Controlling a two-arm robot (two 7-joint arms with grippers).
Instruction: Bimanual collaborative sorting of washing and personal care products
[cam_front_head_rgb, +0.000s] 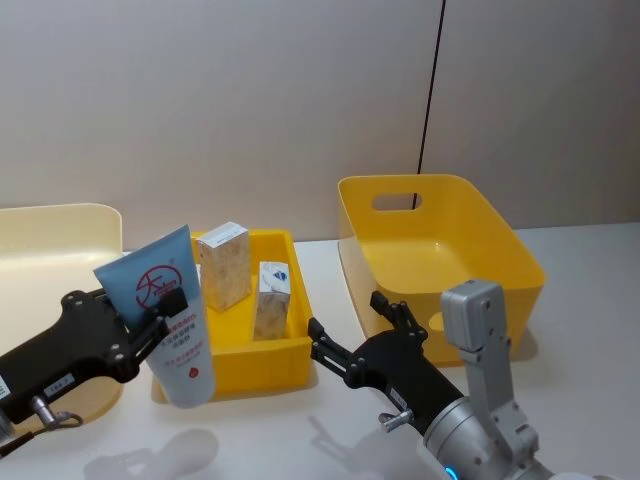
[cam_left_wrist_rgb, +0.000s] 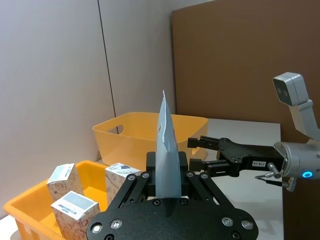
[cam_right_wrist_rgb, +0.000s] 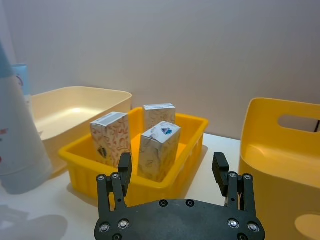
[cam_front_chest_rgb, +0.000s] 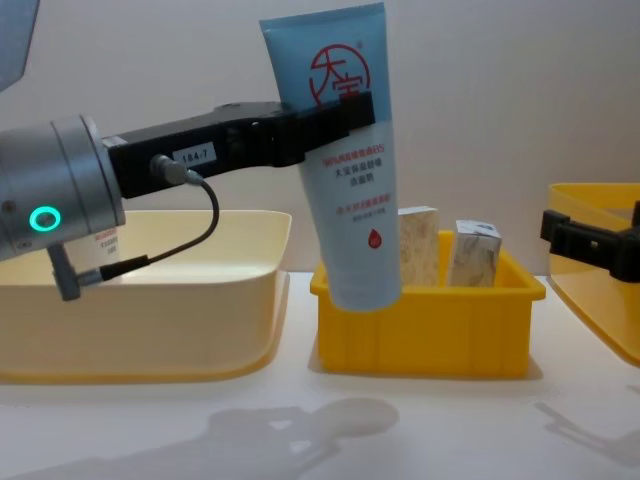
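Presently we log left claw (cam_front_head_rgb: 165, 312) clamping tilted tube (cam_front_head_rgb: 150, 277); right claw (cam_front_head_rgb: 345, 311) open; tube might slip onto tabletop (cam_front_head_rgb: 290, 430).

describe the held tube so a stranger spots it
Start at the low yellow middle tray. At its front left corner the left pincer holds a tall tube. Unlike the marbled cartons inside, it is light blue with a red circle logo.

small yellow tray (cam_front_head_rgb: 290, 352), inside: three upright cartons (cam_right_wrist_rgb: 157, 150), open air above them | left front corner: tube (cam_front_head_rgb: 150, 285) clamped in left gripper (cam_front_head_rgb: 160, 322) blocks | left: pale bin (cam_front_head_rgb: 60, 250) close by | right: bare table (cam_front_head_rgb: 330, 420) gap, right gripper (cam_front_head_rgb: 355, 322) spread wide in it, deep yellow bin (cam_front_head_rgb: 440, 255) beyond
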